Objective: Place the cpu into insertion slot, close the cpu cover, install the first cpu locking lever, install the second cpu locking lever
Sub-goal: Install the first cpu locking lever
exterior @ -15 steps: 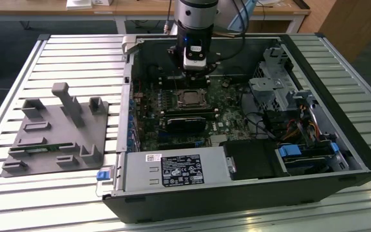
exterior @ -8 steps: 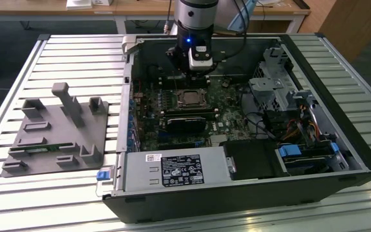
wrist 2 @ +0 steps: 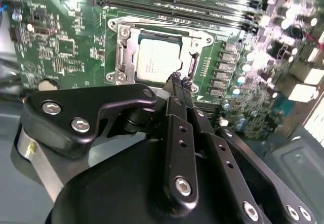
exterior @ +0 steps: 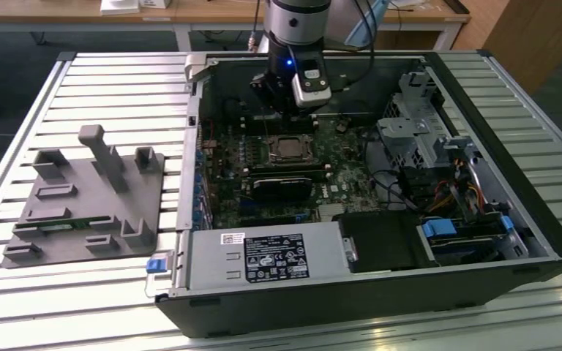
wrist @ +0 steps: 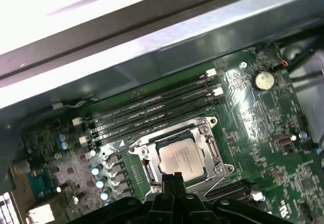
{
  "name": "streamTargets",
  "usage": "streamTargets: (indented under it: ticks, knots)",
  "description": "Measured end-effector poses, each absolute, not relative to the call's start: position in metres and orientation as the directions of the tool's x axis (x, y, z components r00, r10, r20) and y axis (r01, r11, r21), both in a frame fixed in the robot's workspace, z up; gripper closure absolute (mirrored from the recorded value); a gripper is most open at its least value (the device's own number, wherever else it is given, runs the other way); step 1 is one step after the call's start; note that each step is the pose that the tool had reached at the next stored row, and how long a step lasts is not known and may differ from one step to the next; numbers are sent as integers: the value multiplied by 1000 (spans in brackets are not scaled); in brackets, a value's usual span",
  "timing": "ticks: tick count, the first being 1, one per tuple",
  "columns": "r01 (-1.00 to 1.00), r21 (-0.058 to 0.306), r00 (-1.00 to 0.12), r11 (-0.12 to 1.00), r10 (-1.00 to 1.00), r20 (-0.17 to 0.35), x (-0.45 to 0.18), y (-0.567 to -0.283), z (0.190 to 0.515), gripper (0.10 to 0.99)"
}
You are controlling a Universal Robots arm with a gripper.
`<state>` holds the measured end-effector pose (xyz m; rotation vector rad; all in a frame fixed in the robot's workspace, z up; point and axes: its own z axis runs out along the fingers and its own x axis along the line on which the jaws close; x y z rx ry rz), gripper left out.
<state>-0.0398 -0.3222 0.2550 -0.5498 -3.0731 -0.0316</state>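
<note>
the cpu (wrist: 177, 155) sat in the slot (wrist: 151, 169), cover (wrist: 211, 144) apparently closed over it. the tool (wrist 2: 177, 80) hovered just beside it, fingers (wrist 2: 172, 112) together, empty. whether the levers (wrist: 126, 145) were latched was unclear.

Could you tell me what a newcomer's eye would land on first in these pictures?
First comes the open computer case on the slatted table, with the robot arm reaching down into it. In both wrist views the silvery cpu lies on the green board, framed by the cpu cover, with the shut gripper right at that frame's edge. A grey fixture plate lies at the exterior view's left.
</note>
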Motion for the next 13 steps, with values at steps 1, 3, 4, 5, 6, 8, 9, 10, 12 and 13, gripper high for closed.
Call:
streamTargets:
  ticks: [1, 3, 4, 5, 6, 8, 9, 10, 12, 13]
  knots:
    - [332, 17, -943, 943, 331, 21, -40, -322, 255, 980]
    - [306, 20, -952, 952, 306, 15, -40, -322, 255, 980]
    - [298, 20, -955, 954, 298, 13, -40, -322, 255, 980]
    - [292, 21, -957, 956, 291, 13, -40, -322, 255, 980]
    - [289, 23, -957, 957, 289, 13, -40, -322, 255, 980]
    - [287, 30, -958, 957, 287, 15, -40, -322, 255, 980]
    - [284, 32, -959, 958, 284, 16, -40, -322, 255, 980]
    - [269, 32, -963, 963, 269, 16, -40, -322, 255, 980]
    - [233, 32, -972, 972, 233, 16, -40, -322, 254, 980]
    - [215, 32, -976, 976, 215, 16, -40, -322, 254, 980]
